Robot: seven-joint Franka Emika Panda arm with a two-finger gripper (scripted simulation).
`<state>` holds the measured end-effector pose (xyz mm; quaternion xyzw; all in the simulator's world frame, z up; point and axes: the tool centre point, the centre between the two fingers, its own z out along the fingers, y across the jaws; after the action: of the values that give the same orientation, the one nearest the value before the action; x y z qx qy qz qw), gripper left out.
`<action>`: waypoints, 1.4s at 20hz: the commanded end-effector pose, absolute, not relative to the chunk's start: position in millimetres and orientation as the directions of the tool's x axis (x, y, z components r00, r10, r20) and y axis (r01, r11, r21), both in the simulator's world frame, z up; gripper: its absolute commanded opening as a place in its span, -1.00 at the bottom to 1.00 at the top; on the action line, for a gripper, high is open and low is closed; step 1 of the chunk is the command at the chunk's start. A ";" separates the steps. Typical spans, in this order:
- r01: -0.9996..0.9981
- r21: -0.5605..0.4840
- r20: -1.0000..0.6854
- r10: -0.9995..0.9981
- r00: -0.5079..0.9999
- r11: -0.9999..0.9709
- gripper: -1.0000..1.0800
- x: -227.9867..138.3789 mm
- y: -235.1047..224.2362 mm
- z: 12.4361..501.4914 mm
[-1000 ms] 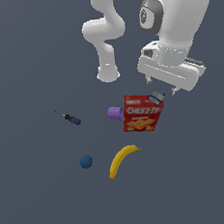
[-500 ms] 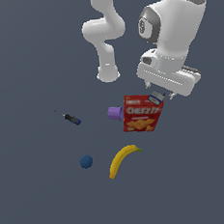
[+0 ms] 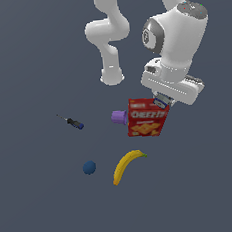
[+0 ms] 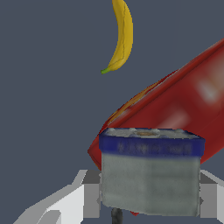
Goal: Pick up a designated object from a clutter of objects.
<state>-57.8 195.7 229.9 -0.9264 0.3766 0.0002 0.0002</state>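
Note:
The small grey-silver piece with a dark blue band (image 4: 149,177) sits between my gripper's (image 4: 148,199) two fingers, which press on its sides. In the exterior view the gripper (image 3: 161,103) is at the far right corner of the red cracker box (image 3: 147,117), and only a bit of the piece (image 3: 160,101) shows under the hand. The box (image 4: 175,113) lies tilted right behind the piece in the wrist view. I cannot tell whether the piece is off the ground.
A purple cup (image 3: 119,117) touches the box on the exterior view's left. A yellow banana (image 3: 126,165) lies in front of the box and also shows in the wrist view (image 4: 121,37). A small blue ball (image 3: 89,167) and a dark-handled screwdriver (image 3: 72,122) lie further left.
The arm's upper links have sunk a little and the wrist has turned slightly. The hand has come down onto the piece at the box's far right corner. The clutter has not moved.

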 end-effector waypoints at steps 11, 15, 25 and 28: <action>-0.698 -0.001 0.000 -0.698 0.716 -0.716 -1.00 -56.7 194.6 230.6; -0.698 -0.001 0.000 -0.698 0.716 -0.716 -1.00 -51.2 185.8 237.4; -0.698 -0.001 0.000 -0.698 0.716 -0.716 -1.00 -13.5 126.7 282.8; -0.698 -0.001 0.000 -0.698 0.716 -0.716 -1.00 2.0 103.2 301.0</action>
<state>-5.6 115.4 291.5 -0.9263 0.3769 0.0000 0.0005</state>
